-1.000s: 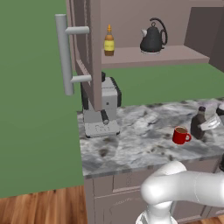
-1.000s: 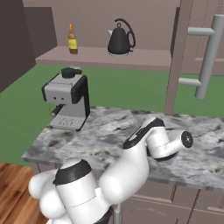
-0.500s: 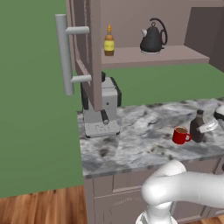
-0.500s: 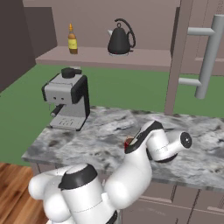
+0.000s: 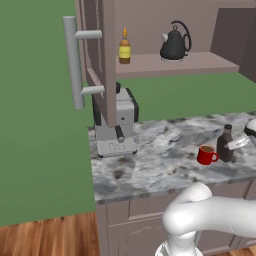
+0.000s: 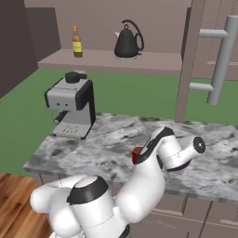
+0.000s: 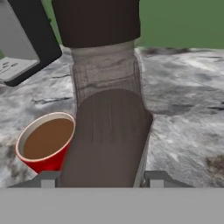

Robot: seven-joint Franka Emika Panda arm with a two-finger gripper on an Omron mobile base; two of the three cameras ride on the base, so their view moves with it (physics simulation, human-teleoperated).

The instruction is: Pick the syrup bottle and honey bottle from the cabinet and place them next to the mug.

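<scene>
**Syrup bottle at the mug, honey bottle waiting on the shelf**

Left base view: the syrup bottle (image 5: 226, 143) is seen upright on the marbled desk (image 5: 150, 150), held around its upper body by the gripper (image 5: 235, 144), which reaches in from the right edge. The mug (image 5: 206, 155) is found just beside the jaws, on the side toward the coffee machine (image 5: 116, 122). Well above the jaws and across from them, the honey bottle (image 5: 124, 46) is left standing on the shelf of the open cabinet (image 5: 100, 60), with a black kettle (image 5: 175, 42) farther along that shelf.

Right base view: the arm (image 6: 139, 181) is seen bent forward over the desk edge, the wrist turned level so that the hand points sideways across the stone. A sliver of the red mug is glimpsed behind the forearm. The bottle itself is hidden by the hand.

Hand view: the syrup bottle is seen very close, straight between the two fingertips (image 7: 46, 178), which are set partly open at its flanks; a grip is judged from this. The mug is just beside the jaws, touching or nearly touching the bottle.

The syrup bottle is judged rigid, fairly heavy and smooth, best taken at the wide body. The honey bottle is judged light, slim and easily tipped; a hold at mid-body, below the nozzle, is advised.
</scene>
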